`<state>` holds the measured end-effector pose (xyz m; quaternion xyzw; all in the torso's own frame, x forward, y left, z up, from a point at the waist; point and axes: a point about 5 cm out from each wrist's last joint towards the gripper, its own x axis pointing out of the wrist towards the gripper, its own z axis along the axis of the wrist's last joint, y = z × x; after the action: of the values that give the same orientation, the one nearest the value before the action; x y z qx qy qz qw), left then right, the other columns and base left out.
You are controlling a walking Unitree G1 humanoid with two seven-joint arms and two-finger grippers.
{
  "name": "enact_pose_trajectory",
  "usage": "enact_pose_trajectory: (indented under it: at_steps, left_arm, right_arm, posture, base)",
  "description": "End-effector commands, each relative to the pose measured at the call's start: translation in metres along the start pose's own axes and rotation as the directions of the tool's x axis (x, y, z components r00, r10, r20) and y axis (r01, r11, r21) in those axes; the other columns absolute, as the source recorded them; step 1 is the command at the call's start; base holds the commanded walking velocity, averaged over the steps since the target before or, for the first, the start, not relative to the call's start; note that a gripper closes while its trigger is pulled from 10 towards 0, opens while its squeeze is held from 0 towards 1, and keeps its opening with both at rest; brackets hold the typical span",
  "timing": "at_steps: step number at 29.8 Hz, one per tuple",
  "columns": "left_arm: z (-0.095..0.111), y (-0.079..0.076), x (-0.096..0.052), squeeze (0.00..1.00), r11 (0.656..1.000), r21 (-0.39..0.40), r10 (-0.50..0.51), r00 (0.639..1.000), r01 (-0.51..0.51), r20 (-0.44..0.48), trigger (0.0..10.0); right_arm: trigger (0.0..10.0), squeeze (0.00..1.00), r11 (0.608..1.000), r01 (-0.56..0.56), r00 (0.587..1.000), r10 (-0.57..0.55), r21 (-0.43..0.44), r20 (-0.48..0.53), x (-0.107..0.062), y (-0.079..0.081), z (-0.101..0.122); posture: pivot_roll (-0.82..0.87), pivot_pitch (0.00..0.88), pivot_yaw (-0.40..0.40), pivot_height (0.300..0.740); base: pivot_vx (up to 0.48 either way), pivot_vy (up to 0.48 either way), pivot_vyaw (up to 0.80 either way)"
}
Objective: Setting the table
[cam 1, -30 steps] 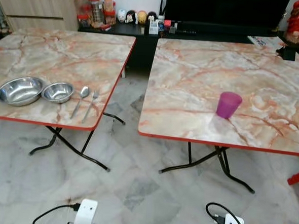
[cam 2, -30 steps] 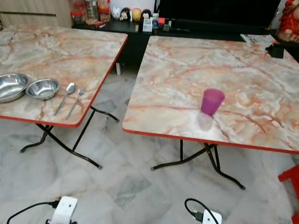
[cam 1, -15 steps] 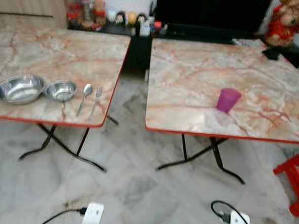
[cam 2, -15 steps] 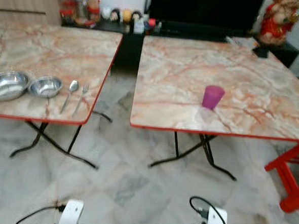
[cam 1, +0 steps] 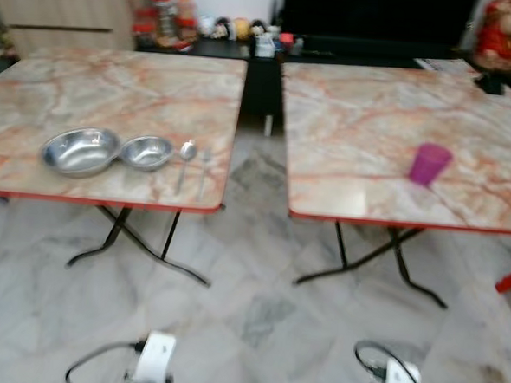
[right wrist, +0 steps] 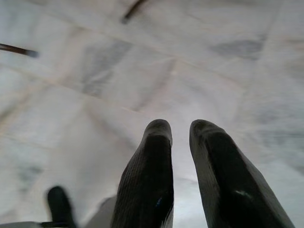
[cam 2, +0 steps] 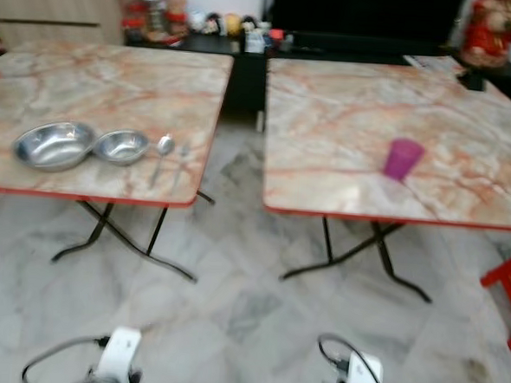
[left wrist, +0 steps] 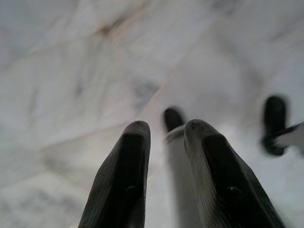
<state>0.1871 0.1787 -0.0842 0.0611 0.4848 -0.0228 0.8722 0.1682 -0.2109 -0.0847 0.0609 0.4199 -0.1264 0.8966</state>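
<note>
my left gripper (left wrist: 164, 135) hangs low over the marble floor (cam 1: 256, 330), its two black fingers (left wrist: 123, 180) a narrow gap apart with nothing between them. my right gripper (right wrist: 179, 130) hangs the same way, fingers slightly parted and empty. well ahead of my left gripper and above it stands the left bench (cam 1: 88, 86); near its front edge lie a big steel bowl (cam 1: 80, 150) touching a small steel bowl (cam 1: 147, 151), then a spoon (cam 1: 186, 157) and a fork (cam 1: 204, 167) side by side. well ahead of my right gripper is the right bench (cam 1: 364, 111), with a purple cup (cam 1: 430, 163) upright near its front edge.
</note>
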Motion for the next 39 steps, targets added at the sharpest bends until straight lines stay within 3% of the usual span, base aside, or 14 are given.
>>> enact_pose_trajectory:
  at_steps: [1,14,39]
  left_arm:
    - [0.001,-0.007,0.001,0.00,1.000,0.017,-0.019,1.000,0.019,-0.002,10.0]
    - [0.000,-0.004,0.000,0.00,0.999,0.029,-0.019,1.000,0.019,-0.007,10.0]
    - [0.003,0.008,0.000,0.00,1.000,0.018,0.010,1.000,-0.010,0.005,10.0]
  right_arm:
    - [10.0,0.00,1.000,0.020,1.000,-0.020,0.008,-0.008,-0.001,-0.006,-0.003]
    - [10.0,0.00,0.999,0.031,0.999,-0.030,0.018,-0.011,-0.002,-0.009,-0.005]
    - [10.0,0.00,0.998,0.026,1.000,-0.025,0.058,-0.018,-0.002,0.001,-0.008]
  posture:
    - [-0.14,0.000,0.008,0.740]
    - [-0.14,0.000,0.016,0.740]
    - [-0.11,0.000,0.031,0.740]
  base:
    - [0.000,0.289,0.00]
    - [0.000,0.288,0.00]
    - [0.000,0.330,0.00]
